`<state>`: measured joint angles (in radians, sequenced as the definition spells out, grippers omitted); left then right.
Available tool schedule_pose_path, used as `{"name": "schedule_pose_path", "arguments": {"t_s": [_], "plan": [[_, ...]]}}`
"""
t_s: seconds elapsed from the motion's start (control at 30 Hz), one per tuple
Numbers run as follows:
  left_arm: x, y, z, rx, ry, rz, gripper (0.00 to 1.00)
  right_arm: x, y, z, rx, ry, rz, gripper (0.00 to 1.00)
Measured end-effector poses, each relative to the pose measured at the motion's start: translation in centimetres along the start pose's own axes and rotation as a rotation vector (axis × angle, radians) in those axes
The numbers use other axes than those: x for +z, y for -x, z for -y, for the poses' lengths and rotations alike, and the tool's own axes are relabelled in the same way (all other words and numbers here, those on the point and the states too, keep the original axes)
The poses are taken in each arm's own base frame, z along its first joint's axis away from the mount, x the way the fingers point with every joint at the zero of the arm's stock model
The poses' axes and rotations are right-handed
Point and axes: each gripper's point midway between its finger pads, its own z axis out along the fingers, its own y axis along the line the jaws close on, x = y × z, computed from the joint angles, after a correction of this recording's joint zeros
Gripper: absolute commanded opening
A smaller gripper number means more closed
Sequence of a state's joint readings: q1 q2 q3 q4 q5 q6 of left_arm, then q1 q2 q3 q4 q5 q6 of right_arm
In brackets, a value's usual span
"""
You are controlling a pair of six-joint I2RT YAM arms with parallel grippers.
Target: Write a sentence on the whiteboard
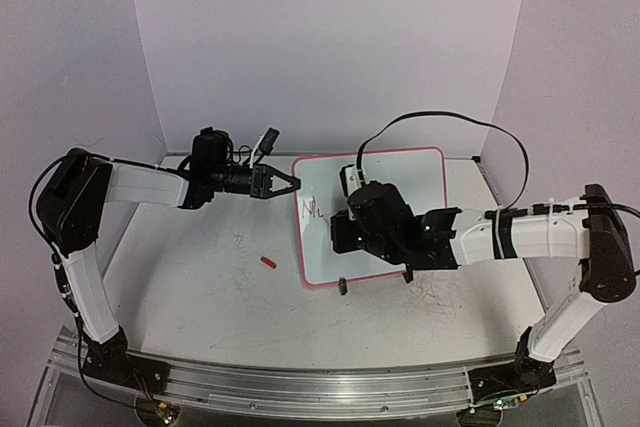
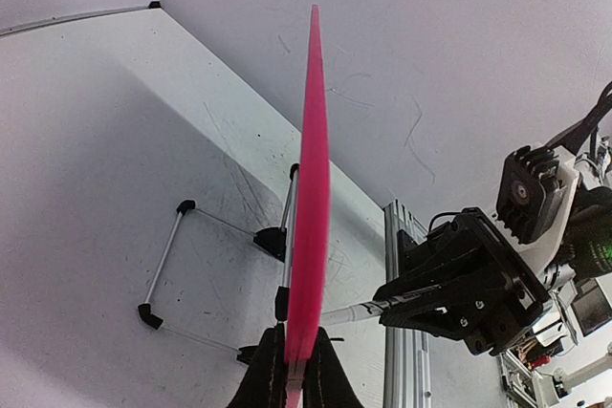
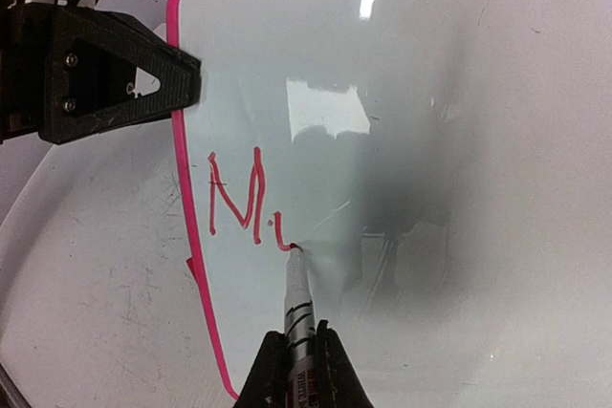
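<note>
The whiteboard (image 1: 400, 172) stands tilted on the table, white with a red-pink rim. My left gripper (image 1: 290, 183) is shut on its left edge; in the left wrist view the rim (image 2: 311, 188) runs up edge-on from between the fingers (image 2: 263, 375). My right gripper (image 3: 298, 360) is shut on a white marker (image 3: 299, 308) whose red tip touches the board. The sentence (image 3: 234, 203) is a red "M" and the first stroke of another letter, near the board's left rim (image 1: 315, 210). The right gripper (image 1: 338, 219) hangs over the board's lower left part.
A red marker cap (image 1: 267, 262) lies on the table left of the board. Two black clip feet (image 1: 342, 287) (image 1: 407, 276) hold the board's lower edge. A wire stand (image 2: 167, 255) sits behind the board. An aluminium rail (image 1: 300, 387) runs along the near edge.
</note>
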<state>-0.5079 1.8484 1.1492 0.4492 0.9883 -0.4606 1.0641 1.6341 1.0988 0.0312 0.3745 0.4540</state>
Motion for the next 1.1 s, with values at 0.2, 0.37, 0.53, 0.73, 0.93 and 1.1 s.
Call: {"name": "schedule_pose_path", "arguments": {"t_s": [0.2, 0.37, 0.53, 0.73, 0.93, 1.1], "plan": [[0.0, 0.0, 0.0, 0.000, -0.001, 0.000, 0.00, -0.1, 0.6, 0.1, 0.001, -0.015, 0.017, 0.00], [0.0, 0.0, 0.2, 0.003, -0.007, -0.002, 0.00, -0.2, 2.1, 0.1, 0.010, -0.030, 0.052, 0.00], [0.0, 0.0, 0.2, 0.003, -0.007, -0.002, 0.00, -0.2, 2.4, 0.2, 0.006, -0.034, 0.060, 0.00], [0.0, 0.0, 0.2, 0.003, -0.007, -0.002, 0.00, -0.1, 2.2, 0.0, 0.002, -0.024, 0.053, 0.00], [0.0, 0.0, 0.3, 0.003, -0.007, -0.002, 0.00, 0.0, 2.0, -0.4, 0.003, -0.005, 0.042, 0.00], [0.0, 0.0, 0.3, 0.003, -0.007, -0.002, 0.00, 0.1, 1.6, -0.7, 0.004, 0.010, 0.029, 0.00]]}}
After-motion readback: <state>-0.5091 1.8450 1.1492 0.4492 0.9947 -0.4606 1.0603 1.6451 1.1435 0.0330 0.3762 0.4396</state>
